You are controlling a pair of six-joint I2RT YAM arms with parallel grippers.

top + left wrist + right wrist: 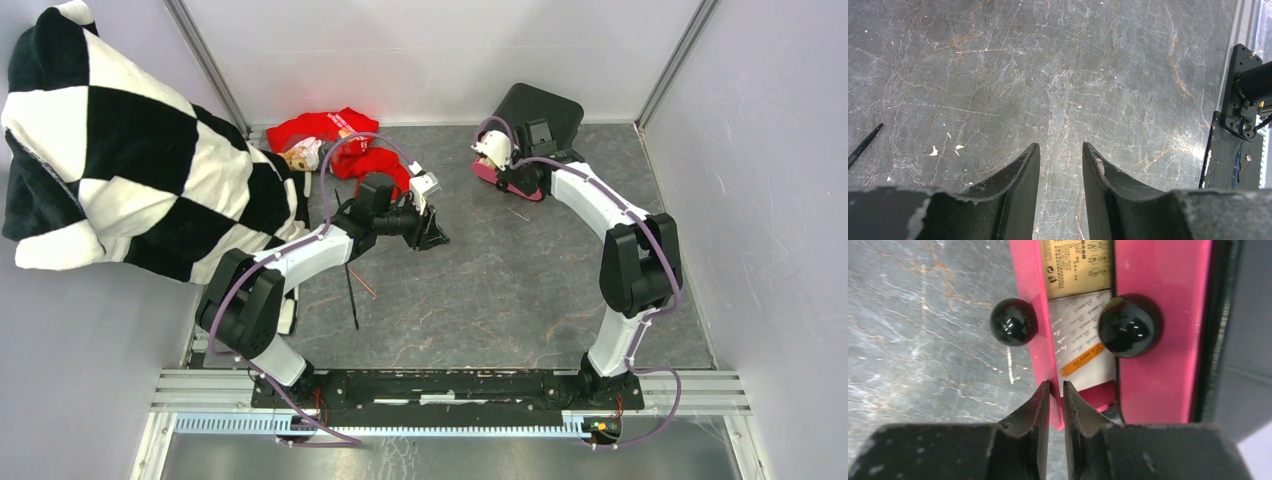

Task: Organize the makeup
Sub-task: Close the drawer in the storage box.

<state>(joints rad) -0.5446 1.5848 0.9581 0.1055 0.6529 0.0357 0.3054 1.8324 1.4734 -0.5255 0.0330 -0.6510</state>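
A: Left gripper [1060, 146]?
B: Jaws apart, nothing between them. It hangs over bare grey marble tabletop [1073, 65], near the middle. The tip of a thin black pencil [864, 144] pokes in at 9 o'clock of that wrist view.
A: Right gripper [1056, 386]?
B: Out at 1 o'clock of the tabletop, at the black box with pink drawers [540, 112]. Jaws a narrow slit apart, nothing clamped that I can see. The tips sit right at the rim of an open pink drawer [1028, 285]. Touching it or not, can't tell.
A: Anything in that drawer?
B: A flat printed packet [1080, 335], gold top, white lower half, orange strip. It lies between two glossy black ball knobs [1130, 325], one at 9 o'clock of it, one at 3.
A: Rest of the makeup?
B: In the top view the thin black pencil lies at 8 o'clock of the tabletop, just beside the left arm [300, 255], running roughly 12 to 6. A thin brown pencil [364, 284] is at 3 o'clock of it, slanted. Whether they touch is too fine to tell. A tan, white and brown thing is at 10 o'clock, against the crumpled red cloth [335, 135].
A: Other stuff?
B: A black-and-white checked blanket [120, 160] hangs over the wall at 9 to 10 o'clock, its lower edge near that thing. The two grippers are well apart.
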